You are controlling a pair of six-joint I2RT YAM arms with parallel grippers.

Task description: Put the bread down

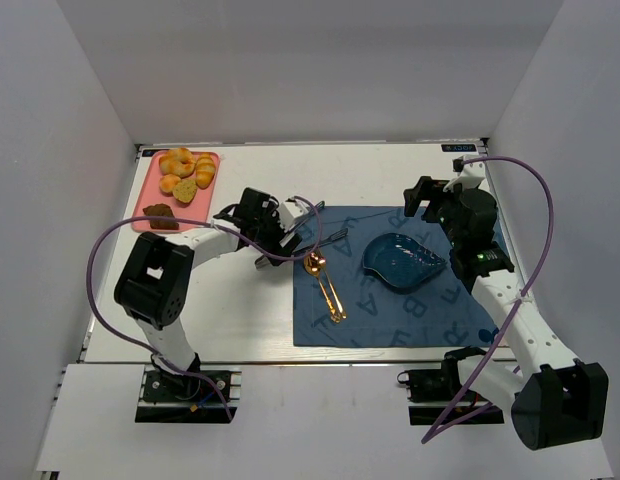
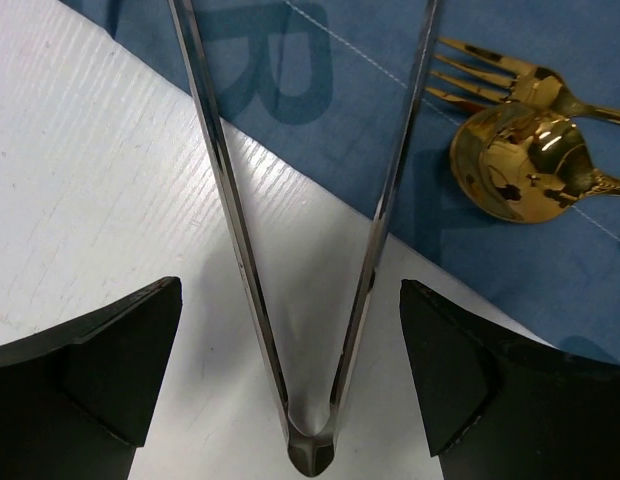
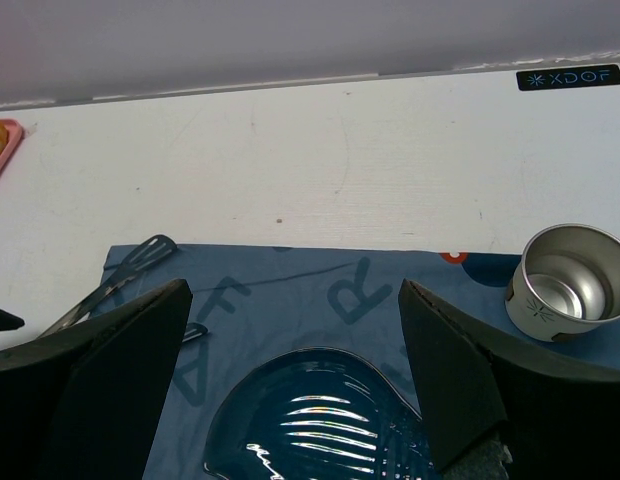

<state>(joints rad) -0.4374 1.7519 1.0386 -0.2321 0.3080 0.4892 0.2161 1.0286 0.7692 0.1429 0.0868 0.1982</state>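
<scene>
The bread, a small elongated golden roll (image 1: 205, 172), lies on the pink tray (image 1: 150, 188) at the far left, among round buns and a dark brown chunk. Steel tongs (image 1: 308, 246) lie across the left edge of the blue mat (image 1: 390, 320). My left gripper (image 1: 273, 248) is open, low over the table, with the tongs' hinge end (image 2: 312, 450) between its fingers (image 2: 110, 370) and not touching them. My right gripper (image 1: 427, 200) is open and empty behind the blue dish (image 1: 402, 262). The dish (image 3: 330, 425) is empty.
A gold spoon (image 1: 315, 265) and fork (image 1: 335, 300) lie on the mat beside the tongs; they also show in the left wrist view, the spoon (image 2: 520, 165) and the fork (image 2: 490, 75). A steel cup (image 3: 568, 285) stands at the mat's far right corner.
</scene>
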